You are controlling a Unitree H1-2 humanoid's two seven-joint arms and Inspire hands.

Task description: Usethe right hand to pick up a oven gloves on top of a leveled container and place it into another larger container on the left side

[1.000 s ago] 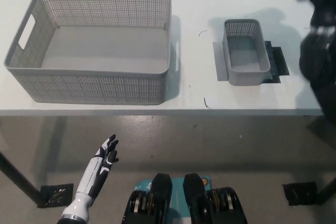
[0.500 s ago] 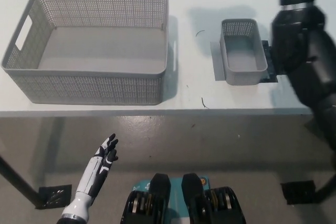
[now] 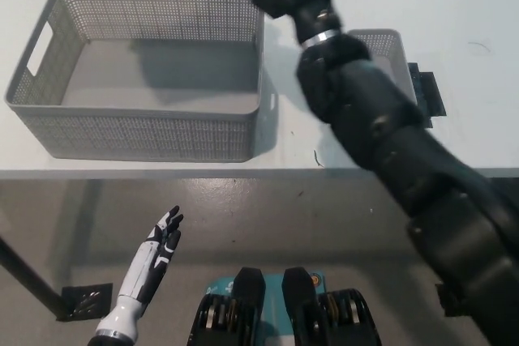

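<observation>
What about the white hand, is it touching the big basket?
Apart. The head view shows the left hand below the table edge, clear of the large basket.

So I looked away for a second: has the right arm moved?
Yes. The black right arm has swung leftward from the table's right edge, now crossing over the small basket toward the large basket.

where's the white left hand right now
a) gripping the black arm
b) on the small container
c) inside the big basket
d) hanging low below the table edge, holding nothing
d: the white left hand sits at the lower left over the floor, below the table edge, fingers apart and empty, clear of the large basket.
</observation>
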